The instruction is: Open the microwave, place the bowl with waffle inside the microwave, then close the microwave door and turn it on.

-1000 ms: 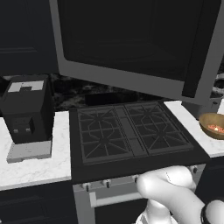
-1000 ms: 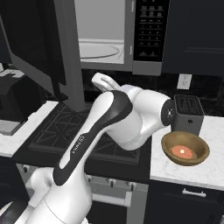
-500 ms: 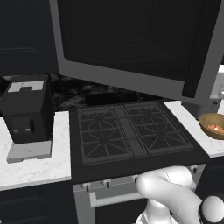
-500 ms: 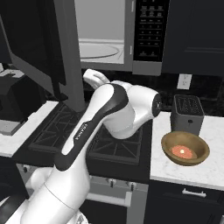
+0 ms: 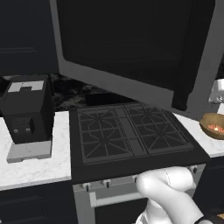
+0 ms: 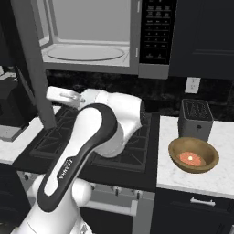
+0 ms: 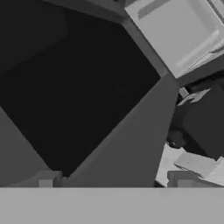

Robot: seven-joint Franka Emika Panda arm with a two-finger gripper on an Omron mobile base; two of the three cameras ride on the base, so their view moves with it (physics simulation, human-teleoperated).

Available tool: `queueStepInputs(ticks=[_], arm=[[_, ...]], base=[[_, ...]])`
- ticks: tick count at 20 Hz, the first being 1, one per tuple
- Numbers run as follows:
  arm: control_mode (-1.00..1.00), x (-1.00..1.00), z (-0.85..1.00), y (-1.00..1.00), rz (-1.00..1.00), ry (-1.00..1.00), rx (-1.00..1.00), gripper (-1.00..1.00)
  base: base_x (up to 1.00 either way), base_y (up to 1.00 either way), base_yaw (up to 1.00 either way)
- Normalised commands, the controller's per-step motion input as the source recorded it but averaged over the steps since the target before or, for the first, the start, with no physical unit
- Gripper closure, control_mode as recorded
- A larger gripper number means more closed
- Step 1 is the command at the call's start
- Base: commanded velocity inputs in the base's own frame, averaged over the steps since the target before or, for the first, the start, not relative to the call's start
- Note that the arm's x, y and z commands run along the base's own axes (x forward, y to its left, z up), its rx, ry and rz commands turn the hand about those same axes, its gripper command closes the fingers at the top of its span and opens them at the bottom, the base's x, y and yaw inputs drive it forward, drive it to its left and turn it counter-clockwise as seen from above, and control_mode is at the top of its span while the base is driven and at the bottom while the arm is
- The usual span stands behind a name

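Observation:
The microwave (image 6: 91,41) hangs over the stove with its light cavity bare and its button panel (image 6: 155,32) at the right. The microwave door (image 5: 127,48) stands swung wide open, its dark glass facing the left base view; its grey edge (image 6: 34,73) shows at the left of the right base view. The tan bowl (image 6: 193,155) with the reddish waffle (image 6: 192,158) sits on the right counter; the bowl (image 5: 214,126) also shows at the right edge of the left base view. My gripper (image 7: 114,183) is open right at the door's grey frame (image 7: 131,144), nothing between its fingertips (image 7: 46,180).
A dark grey toaster (image 6: 195,119) stands just behind the bowl. A black coffee machine (image 5: 26,109) sits on the left counter. The stove grates (image 5: 131,131) lie below the open door, and my arm (image 6: 91,137) arches over them.
My hand has swung left and slightly down along the open door's lower edge. The door has swung wider open, and the bowl has stayed where it was.

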Motion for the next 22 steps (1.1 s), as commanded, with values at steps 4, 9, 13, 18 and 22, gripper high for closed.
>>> queueStepInputs(ticks=[4,9,13,18,22], arm=[[-1.0,-0.94,0.2,0.92,0.29,-0.33,-0.04,-1.0],[-1.0,-0.79,0.18,0.98,0.29,-0.25,-0.05,-1.0],[-1.0,-0.38,0.11,0.86,0.21,-0.12,-0.01,-1.0],[-1.0,0.0,0.0,0.78,0.07,0.0,0.0,-1.0],[-1.0,0.0,0.0,0.59,0.01,0.0,0.0,-1.0]], base=[[0.0,0.0,0.0],[0.0,0.0,0.0],[0.0,0.0,0.0],[0.0,0.0,0.0],[0.0,0.0,0.0]])
